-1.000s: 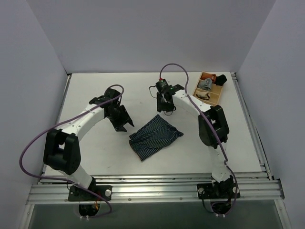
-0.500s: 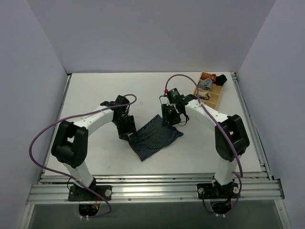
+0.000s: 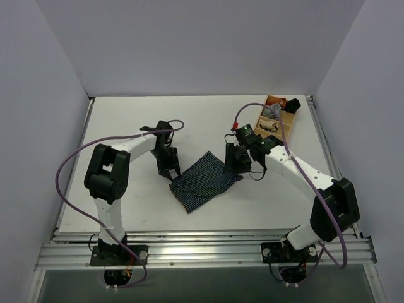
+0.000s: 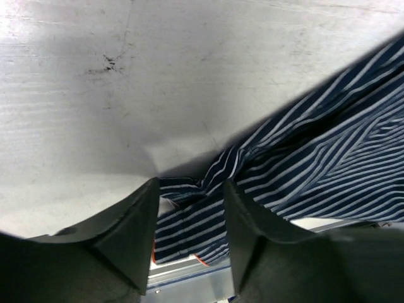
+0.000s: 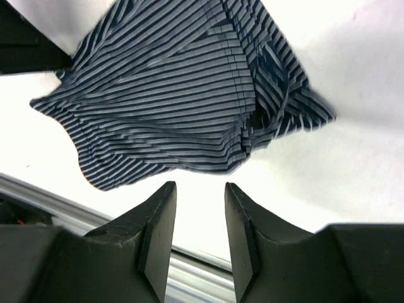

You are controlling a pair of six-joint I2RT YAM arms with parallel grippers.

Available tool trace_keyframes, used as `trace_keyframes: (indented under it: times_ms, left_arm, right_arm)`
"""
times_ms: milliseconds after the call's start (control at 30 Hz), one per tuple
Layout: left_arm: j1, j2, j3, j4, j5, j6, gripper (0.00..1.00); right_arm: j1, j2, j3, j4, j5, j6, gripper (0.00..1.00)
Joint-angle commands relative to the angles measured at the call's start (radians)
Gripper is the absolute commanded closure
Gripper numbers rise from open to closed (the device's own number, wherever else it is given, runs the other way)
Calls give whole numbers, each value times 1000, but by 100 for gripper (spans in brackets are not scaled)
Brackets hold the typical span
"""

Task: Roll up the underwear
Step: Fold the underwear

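The underwear [image 3: 203, 182] is a dark navy pinstriped cloth lying loosely spread in the middle of the table. My left gripper [image 3: 169, 172] is down at its left corner. In the left wrist view the left gripper [image 4: 190, 186] is open, and the cloth's edge [image 4: 328, 145], with a reddish trim, lies between its fingers [image 4: 136, 233]. My right gripper [image 3: 237, 163] is at the cloth's right corner. In the right wrist view the right gripper [image 5: 199, 186] is open and empty, and the bunched edge of the underwear [image 5: 183, 95] lies just ahead of the tips.
A wooden compartment box [image 3: 282, 129] with small rolled garments stands at the back right. White walls close the table on three sides. A metal rail [image 3: 208, 251] runs along the near edge.
Both arms have swung in toward the underwear. The left gripper came right onto its left corner; the right gripper moved right and nearer, to its right corner. The cloth has hardly shifted.
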State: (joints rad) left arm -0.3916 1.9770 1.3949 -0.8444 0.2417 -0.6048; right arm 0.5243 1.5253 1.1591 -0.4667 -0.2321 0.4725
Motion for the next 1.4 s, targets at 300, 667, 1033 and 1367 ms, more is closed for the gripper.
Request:
trace_keyframes:
  times_ms: [300, 667, 1033, 1367]
  left_arm:
    - [-85, -82, -201, 71, 22, -116, 89]
    - [-386, -368, -439, 182, -22, -668, 54]
    - [-165, -341, -66, 39, -90, -217, 49]
    - [-217, -46, 197, -59, 47, -35, 51]
  right_arm:
    - [17, -67, -242, 141, 2, 86, 71]
    - [-35, 324, 135, 146, 8, -129, 72]
    - [-47, 110, 45, 5, -52, -71, 71]
    - [62, -174, -387, 190, -35, 185, 68]
